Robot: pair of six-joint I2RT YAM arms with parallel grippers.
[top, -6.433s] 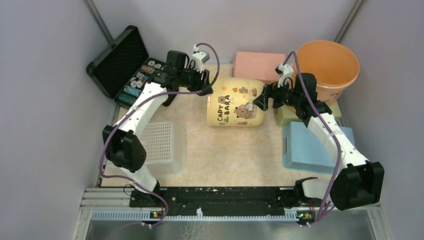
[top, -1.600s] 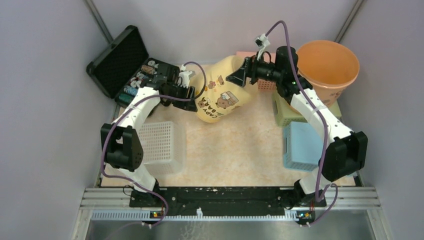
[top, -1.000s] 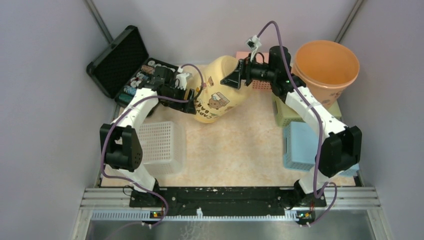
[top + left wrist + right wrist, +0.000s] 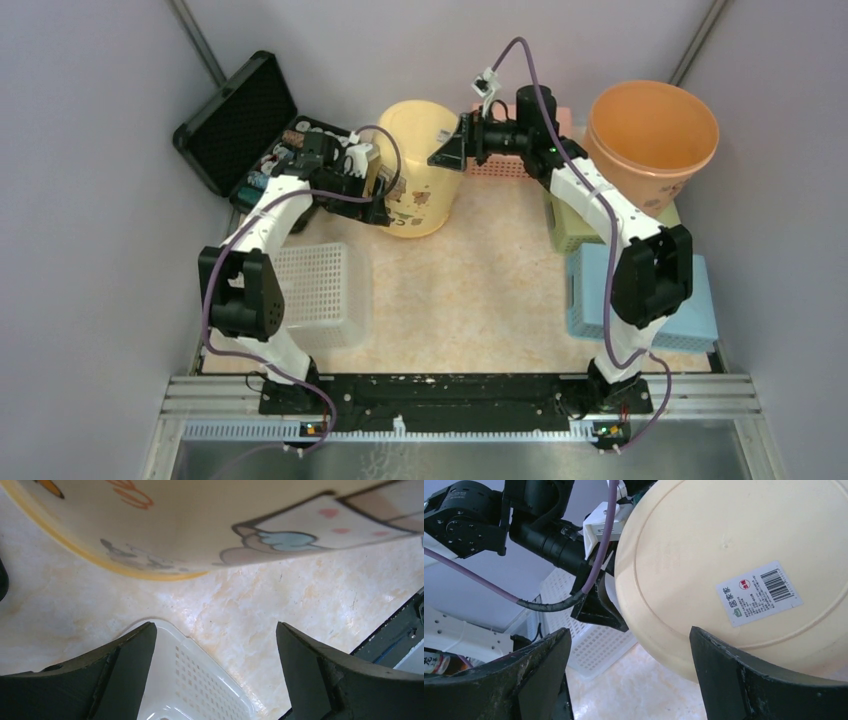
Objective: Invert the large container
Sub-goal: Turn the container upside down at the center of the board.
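Left gripper (image 4: pixel 215 626) and right gripper (image 4: pixel 629 630) both gape, jaws apart, flanking the large container (image 4: pixel 418 165), which stands base-up on the table (image 4: pixel 460 290), seemingly gripped by neither.

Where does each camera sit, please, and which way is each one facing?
Top external: above and behind the robot, looking down on the table; both arms show, flanking the yellow container.
Left wrist: on its arm, facing the container's printed side just above the table; the open left hand frames it.
Right wrist: facing the container's labelled base; the open right hand shows, left arm beyond.
Shared: all three see the container.
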